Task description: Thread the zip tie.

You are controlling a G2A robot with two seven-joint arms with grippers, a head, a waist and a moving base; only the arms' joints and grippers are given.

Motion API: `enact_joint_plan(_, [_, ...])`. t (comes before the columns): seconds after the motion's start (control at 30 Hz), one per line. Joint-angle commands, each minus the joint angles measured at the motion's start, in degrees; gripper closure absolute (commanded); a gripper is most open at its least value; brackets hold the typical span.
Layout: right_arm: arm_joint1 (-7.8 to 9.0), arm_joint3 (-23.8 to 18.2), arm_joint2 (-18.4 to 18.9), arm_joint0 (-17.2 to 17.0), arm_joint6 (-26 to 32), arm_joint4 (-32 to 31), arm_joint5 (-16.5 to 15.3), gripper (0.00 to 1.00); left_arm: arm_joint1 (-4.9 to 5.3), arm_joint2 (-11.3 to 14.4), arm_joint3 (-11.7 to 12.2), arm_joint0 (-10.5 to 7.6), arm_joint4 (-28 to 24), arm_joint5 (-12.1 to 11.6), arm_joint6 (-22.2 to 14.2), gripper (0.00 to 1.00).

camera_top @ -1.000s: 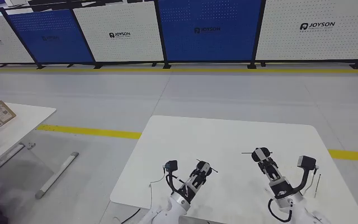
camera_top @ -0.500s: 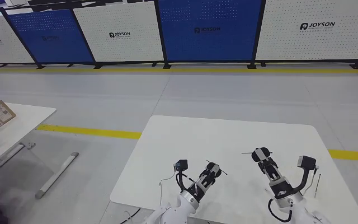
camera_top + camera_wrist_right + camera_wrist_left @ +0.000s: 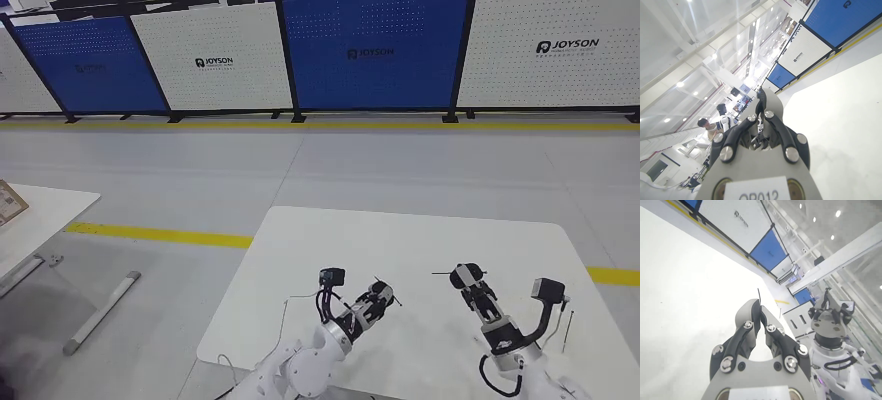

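Blue and white pegboard panels (image 3: 375,55), each printed with a logo, stand behind a white bench (image 3: 420,235). In the top view, the left tool (image 3: 383,293) sits at 9 o'clock of the right tool (image 3: 463,274), apart from it. A thin second strip (image 3: 442,272) juts from the right tool toward 9 o'clock. Since a second ago the left arm has swung toward 3 o'clock, while the right arm has kept its place.

The left wrist view has the left tool (image 3: 760,306) pinched closed on the black zip tie (image 3: 758,296), whose end pokes beyond the tip.

The right wrist view has the right tool (image 3: 761,95) closed too, with a dark bit of that strip at its tip. A white printed label (image 3: 757,189) sits on its base.
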Motion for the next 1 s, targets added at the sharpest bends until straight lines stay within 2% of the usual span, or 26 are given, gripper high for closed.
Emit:
enact_joint_plan(0.0, [0.00,0.00,0.00,0.00,0.00,0.00,0.00,1.00,-0.12,0.03,0.78,-0.40,-0.85,-0.09,0.41,1.00])
enact_joint_plan(0.37, [-0.03,-0.01,0.03,-0.06,-0.06,-0.01,0.16,1.00,-0.12,0.03,0.78,-0.40,-0.85,-0.09,0.41,1.00])
enact_joint_plan(0.77, [-1.84,-3.20,1.72,-9.42,-15.15,-4.42,0.00,1.00,-0.12,0.03,0.78,-0.40,-0.85,-0.09,0.41,1.00])
enact_joint_plan(0.87, [-2.43,-4.29,1.32,-10.79,-15.25,-2.21,0.00,1.00,-0.12,0.03,0.78,-0.40,-0.85,-0.09,0.41,1.00])
enact_joint_plan(0.97, [-3.14,-2.99,0.22,-10.97,-13.27,-1.17,0.00,1.00,-0.12,0.03,0.78,-0.40,-0.85,-0.09,0.41,1.00])
